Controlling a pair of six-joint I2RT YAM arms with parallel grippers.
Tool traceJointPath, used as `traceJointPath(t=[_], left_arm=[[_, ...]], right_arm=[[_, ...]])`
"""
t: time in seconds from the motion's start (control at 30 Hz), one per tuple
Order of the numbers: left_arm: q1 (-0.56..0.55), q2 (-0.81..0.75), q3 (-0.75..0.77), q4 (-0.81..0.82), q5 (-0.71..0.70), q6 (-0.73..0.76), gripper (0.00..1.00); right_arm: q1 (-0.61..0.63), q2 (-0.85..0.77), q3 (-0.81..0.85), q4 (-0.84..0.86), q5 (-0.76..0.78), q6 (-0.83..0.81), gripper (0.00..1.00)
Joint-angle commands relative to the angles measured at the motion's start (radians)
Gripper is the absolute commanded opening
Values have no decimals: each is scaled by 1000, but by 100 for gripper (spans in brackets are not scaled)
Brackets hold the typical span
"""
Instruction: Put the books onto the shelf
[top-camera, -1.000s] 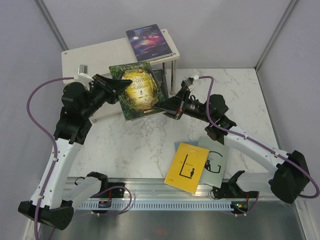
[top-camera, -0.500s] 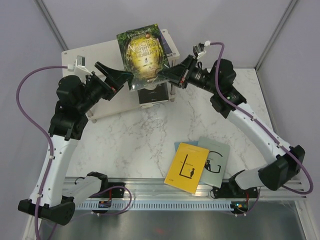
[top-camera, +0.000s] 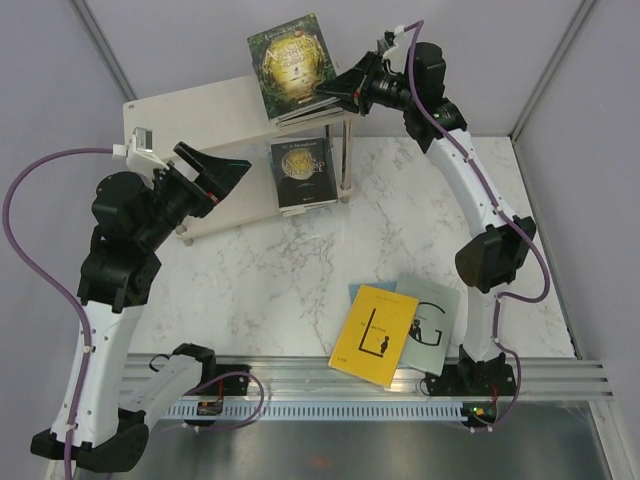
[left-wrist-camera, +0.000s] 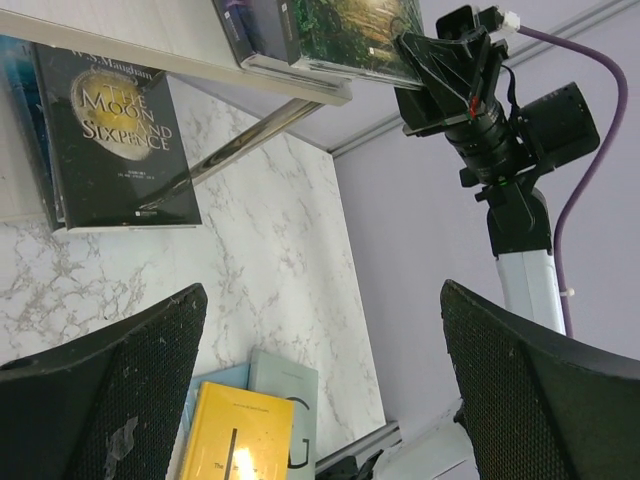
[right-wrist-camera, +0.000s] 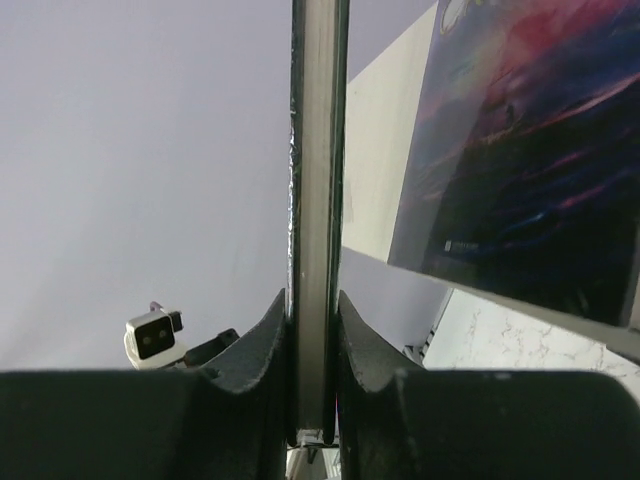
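the white marble tabletop (top-camera: 300, 290) carries everything. at its far left stands the small two-tier shelf of pale whitewashed boards (top-camera: 200, 105) on thin metal poles.

your right tool (top-camera: 335, 92) is reached out to the right end of the top board. it is clamped on the right-hand edge of the green-gold forest paperback (top-camera: 292, 62). that book lies cover up over the purple galaxy paperback (right-wrist-camera: 530, 150), with its long axis running away from the arms. so the thing lies straight to the left of the tool, and i judge a release and a pull back to the right is what comes next.

your left tool (top-camera: 222, 172) hangs in front of the shelf's left half with its fingers wide apart and nothing in them.

on the lower board lies the dark paperback with gold lettering (top-camera: 300, 172). near the front of the tabletop, well apart from both tools and on the right arm's side, lie the bright yellow paperback (top-camera: 375, 335) and the pale grey-green paperback with a big "g" (top-camera: 432, 325).

you cannot tell whether the forest book rests fully on the purple one or hovers just above it. the right wrist view shows only its thin edge between the pads. a teal-blue paperback (top-camera: 356, 292) shows only as a corner under the yellow one.
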Motion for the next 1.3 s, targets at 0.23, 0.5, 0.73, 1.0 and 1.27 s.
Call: traceJointPath(t=[0.23,0.5,0.73,1.0,1.27], left_arm=[[6,-27,39,-29,-37,57,98],[7,-27,30,-30,-24,51,98],[6,-33,16,-38,-12,45,97],[6,-36,-3,-41,0,42,97],[6,-30,-22,-41,34,71,98]], right_arm=[[-26,94,162,68,-94,79,10],[-49,68,68,69,-65,81,43],[-95,0,-68,69,-51,78,55],[-114,-107,-272,66,-73,27,62],[-150,-216,-388,66,-76,-49,74]])
